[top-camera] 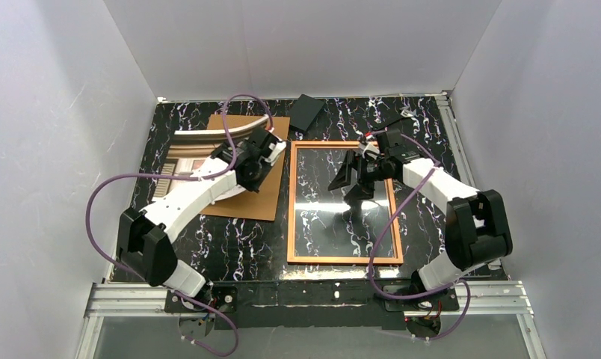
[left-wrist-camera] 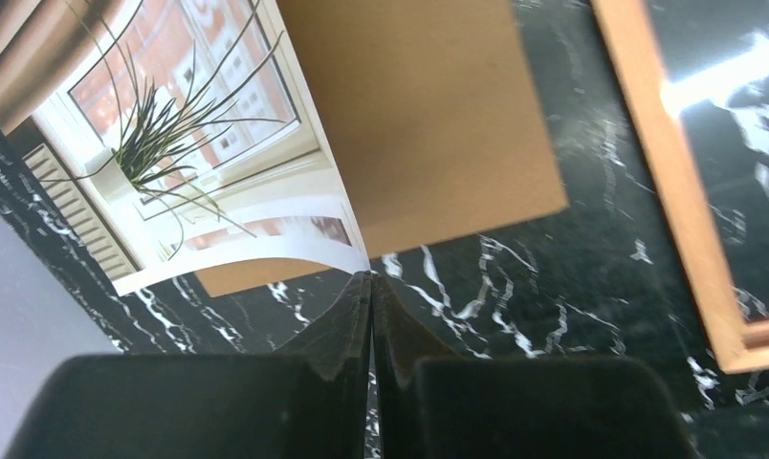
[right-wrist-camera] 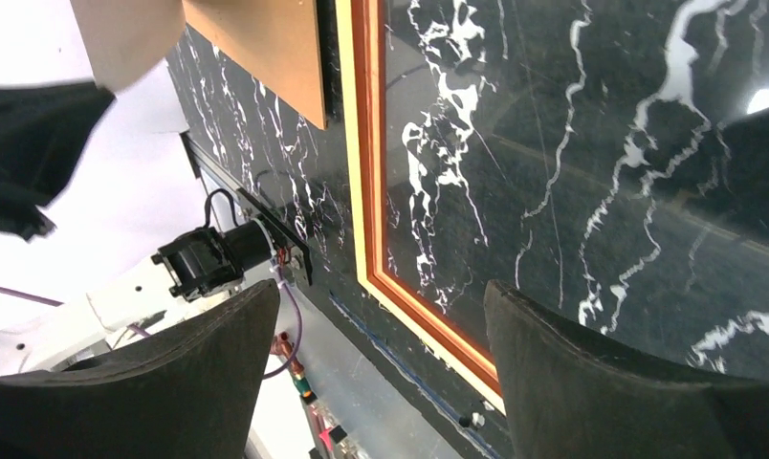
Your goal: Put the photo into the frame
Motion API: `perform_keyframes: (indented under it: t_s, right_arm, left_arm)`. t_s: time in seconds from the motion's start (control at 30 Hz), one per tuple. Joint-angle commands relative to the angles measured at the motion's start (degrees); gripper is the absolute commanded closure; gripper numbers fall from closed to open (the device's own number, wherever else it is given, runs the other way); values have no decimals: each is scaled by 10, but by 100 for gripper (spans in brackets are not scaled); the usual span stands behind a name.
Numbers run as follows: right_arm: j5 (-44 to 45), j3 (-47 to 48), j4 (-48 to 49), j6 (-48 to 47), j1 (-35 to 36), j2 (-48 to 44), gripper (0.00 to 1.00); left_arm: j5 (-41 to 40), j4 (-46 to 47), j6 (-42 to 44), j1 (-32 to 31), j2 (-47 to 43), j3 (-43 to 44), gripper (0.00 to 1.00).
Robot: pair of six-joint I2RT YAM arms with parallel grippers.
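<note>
The frame (top-camera: 290, 202) lies flat on the black marbled tabletop (top-camera: 230, 239), its thin orange-red border showing the marbling through its middle, presumably so that the print can be laid straight down into it. To the left of the frame, on a plain brown cardboard board (left-wrist-camera: 428, 115) and overhanging the board's edge farthest from the frame, the photo (left-wrist-camera: 170, 143) is found: a window with curtains and a spiky potted plant, white on the back. Its corner nearest the frame is curled up off the board and is pinched in the closed left pincer (left-wrist-camera: 371, 287); such an edge grip is judged to suit a thin sheet that cannot be taken from above. The right pincer (right-wrist-camera: 381, 363) is held wide open and empty above the frame, apparently ready to steady it or receive the sheet
</note>
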Motion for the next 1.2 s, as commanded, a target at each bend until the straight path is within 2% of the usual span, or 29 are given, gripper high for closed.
perform_keyframes:
  t_s: [0.0,0.17,0.3,0.47,0.5,0.53,0.57,0.6,0.63,0.67,0.8,0.97,1.17]
  right_arm:
    - [-3,-23,-14,-15,-27,-57,10]
    - [-1,-65,-16,-20,-54,-111,3]
    - [-15,-101,-11,-20,-64,-128,2]
    - [-32,-150,10,-12,-76,-143,2]
    - [-31,-155,9,-13,-79,-144,2]
    - [-30,-159,9,-16,-81,-144,2]
    - [-30,-161,9,-18,-83,-145,2]
    - [-29,-165,9,-19,-85,-146,2]
    - [-28,-168,10,-20,-86,-146,2]
    - [-27,-172,11,-20,-85,-145,2]
    - [-33,-191,32,-14,-85,-136,2]
    - [-60,-215,93,26,-80,-113,2]
    - [-55,-192,135,62,-36,-79,3]
  left_arm:
    - [-31,-81,-67,-74,-33,-21,100]
    - [-92,-91,-123,-178,-28,-39,100]
    - [-142,-90,-173,-267,7,-43,100]
    - [-221,-94,-190,-367,81,-9,100]
    - [-230,-96,-191,-380,95,-1,95]
    - [-235,-103,-197,-393,106,10,75]
    - [-235,-111,-205,-398,116,19,60]
    - [-236,-117,-210,-405,121,26,31]
    - [-241,-119,-217,-409,124,30,19]
    - [-241,-122,-222,-411,123,30,14]
    - [-221,-125,-237,-410,91,18,6]
    - [-180,-123,-272,-383,23,-31,6]
    - [-102,-90,-311,-314,-86,-142,7]
